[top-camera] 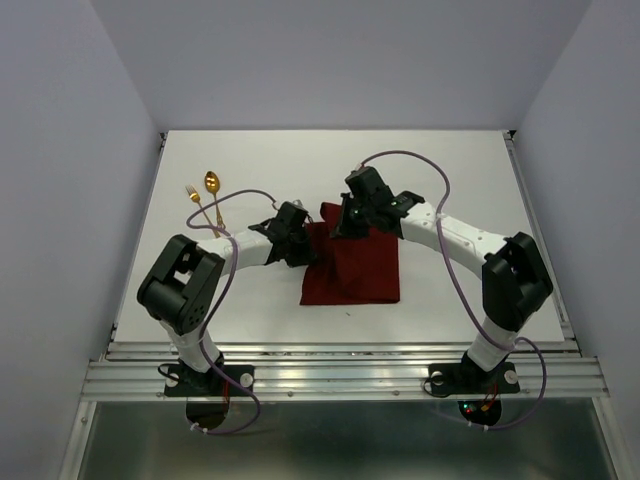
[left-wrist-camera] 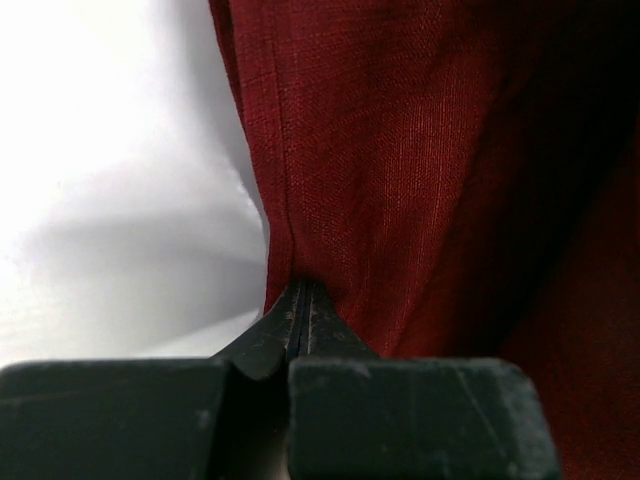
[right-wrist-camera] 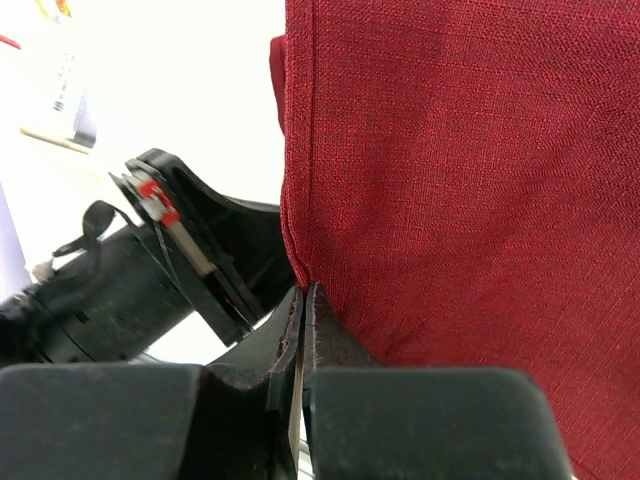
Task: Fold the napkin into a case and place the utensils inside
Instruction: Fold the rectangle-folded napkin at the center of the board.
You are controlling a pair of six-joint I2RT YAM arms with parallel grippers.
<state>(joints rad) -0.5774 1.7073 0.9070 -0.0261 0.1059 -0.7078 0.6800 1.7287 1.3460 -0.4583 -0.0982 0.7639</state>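
Together, left gripper (left-wrist-camera: 302, 305) and right gripper (right-wrist-camera: 304, 305) pinch the napkin (top-camera: 352, 268) by its hem.

Seen from above, the left pincer (top-camera: 292, 232) covers the far left corner of the napkin (top-camera: 352, 268), and the right pincer (top-camera: 347, 218) covers part of its far edge. In both wrist views the napkin runs off the top and right edges. Left of the napkin, the tines of the fork (top-camera: 197, 203) are too small to count, and whether its handle touches the spoon (top-camera: 211, 182) is unclear. In the left wrist view the surface (left-wrist-camera: 110, 150) left of the napkin is a white blur.
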